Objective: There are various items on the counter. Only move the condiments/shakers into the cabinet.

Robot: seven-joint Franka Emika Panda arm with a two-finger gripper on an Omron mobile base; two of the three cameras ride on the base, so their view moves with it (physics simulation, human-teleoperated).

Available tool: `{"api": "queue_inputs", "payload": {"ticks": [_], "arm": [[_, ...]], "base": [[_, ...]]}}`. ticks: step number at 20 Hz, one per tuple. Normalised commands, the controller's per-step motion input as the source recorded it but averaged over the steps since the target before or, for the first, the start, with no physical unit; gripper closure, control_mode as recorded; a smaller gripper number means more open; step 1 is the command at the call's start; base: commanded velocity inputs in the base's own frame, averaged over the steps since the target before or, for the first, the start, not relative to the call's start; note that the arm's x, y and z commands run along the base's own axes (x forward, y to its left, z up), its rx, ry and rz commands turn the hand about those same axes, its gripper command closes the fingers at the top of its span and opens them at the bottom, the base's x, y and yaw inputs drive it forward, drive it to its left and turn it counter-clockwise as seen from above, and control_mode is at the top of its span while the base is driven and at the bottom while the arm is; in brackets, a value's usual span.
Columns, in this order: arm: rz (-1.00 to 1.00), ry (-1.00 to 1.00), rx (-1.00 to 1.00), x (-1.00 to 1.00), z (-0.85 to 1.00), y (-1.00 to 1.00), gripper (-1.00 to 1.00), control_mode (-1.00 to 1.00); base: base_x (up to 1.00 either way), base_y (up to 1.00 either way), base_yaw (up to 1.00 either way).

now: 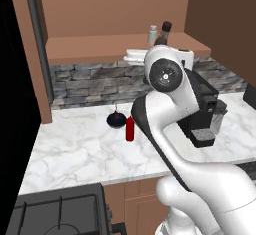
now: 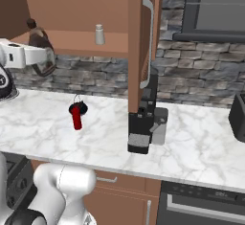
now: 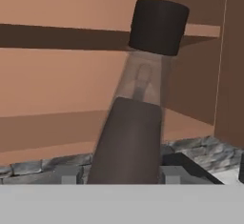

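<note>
1. Left base view: brown bottle tilts at the cabinet shelf beside the shaker; red bottle stands on the counter.
2. Right base view: gripper clasps the brown bottle.
3. Hand view: brown bottle leans between the part-open jaws.

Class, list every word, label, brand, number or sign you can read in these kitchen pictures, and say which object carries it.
None: no readable text anywhere.
Dark brown bottle: plain, no label.
Red squeeze bottle: plain.
Pale shaker: plain.
Coffee machine: no brand mark visible.
</note>
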Motion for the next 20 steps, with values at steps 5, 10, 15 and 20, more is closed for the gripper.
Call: {"api": "queue_inputs", "payload": {"ticks": [5, 10, 15, 20], "arm": [[0.02, 0.01, 0.00, 0.00, 0.05, 0.00, 1.00, -1.00], [0.08, 0.01, 0.00, 0.00, 0.27, -0.01, 1.00, -1.00], [0.07, 0.00, 0.00, 0.19, 0.19, 0.00, 1.00, -1.00], [0.01, 0.02, -0.01, 0.37, 0.00, 0.00, 1.00, -1.00]], "base": [[0.00, 0.00, 0.00], [0.00, 0.00, 0.00], [0.00, 0.00, 0.00], [0.00, 0.00, 0.00]]}}
